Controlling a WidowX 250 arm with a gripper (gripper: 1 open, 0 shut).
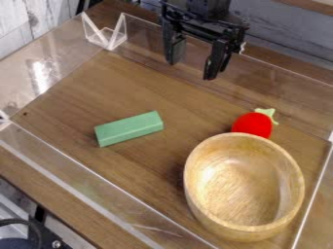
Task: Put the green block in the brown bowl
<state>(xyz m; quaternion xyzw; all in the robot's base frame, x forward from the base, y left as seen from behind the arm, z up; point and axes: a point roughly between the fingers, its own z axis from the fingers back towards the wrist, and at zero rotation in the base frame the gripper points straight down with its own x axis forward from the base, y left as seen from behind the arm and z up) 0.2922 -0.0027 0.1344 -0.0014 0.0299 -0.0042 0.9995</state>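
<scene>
Brown bowl point(244, 187) front-rt, green block point(129, 128) mid, claw point(193, 60) open.

The tool point(192, 59) hangs at the top of the view, pointing down toward the tabletop point(78, 97). It is black, with a blocky body above and two dark fingers point(170, 49) reaching down from it. The fingers stand well apart, the jaws spread wide with nothing between them. One finger shows on the left, the other lower and further right. The arm above is cut off by the picture's upper edge.
</scene>
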